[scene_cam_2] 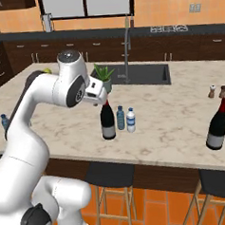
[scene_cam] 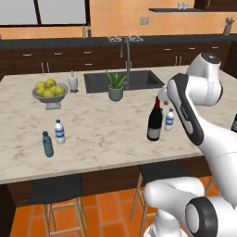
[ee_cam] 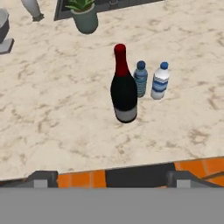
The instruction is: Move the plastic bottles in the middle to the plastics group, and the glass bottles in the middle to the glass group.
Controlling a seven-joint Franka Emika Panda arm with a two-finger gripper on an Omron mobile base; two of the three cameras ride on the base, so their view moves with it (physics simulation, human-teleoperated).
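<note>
In the middle of the island stands a tall dark glass bottle (ee_cam: 124,94) (scene_cam: 154,123) (scene_cam_2: 108,120) with a red top. Right beside it are two plastic bottles, a blue-tinted one (ee_cam: 140,78) (scene_cam_2: 120,117) and a clear one with a blue label (ee_cam: 159,82) (scene_cam: 169,119) (scene_cam_2: 130,120). My gripper (ee_cam: 111,177) hangs open above and in front of them, holding nothing. The plastics group (scene_cam: 59,131) stands at the counter's left front, a clear bottle with a blue one (scene_cam: 47,144). The glass group (scene_cam_2: 216,126) is at the right front.
A potted plant (scene_cam: 115,86) stands by the sink (scene_cam: 122,81). A bowl of lemons (scene_cam: 50,92) and a white soap dispenser (scene_cam: 72,81) are at the back left. Salt and pepper shakers (scene_cam_2: 216,92) sit at the right. Stools (scene_cam: 54,189) stand under the counter's front edge.
</note>
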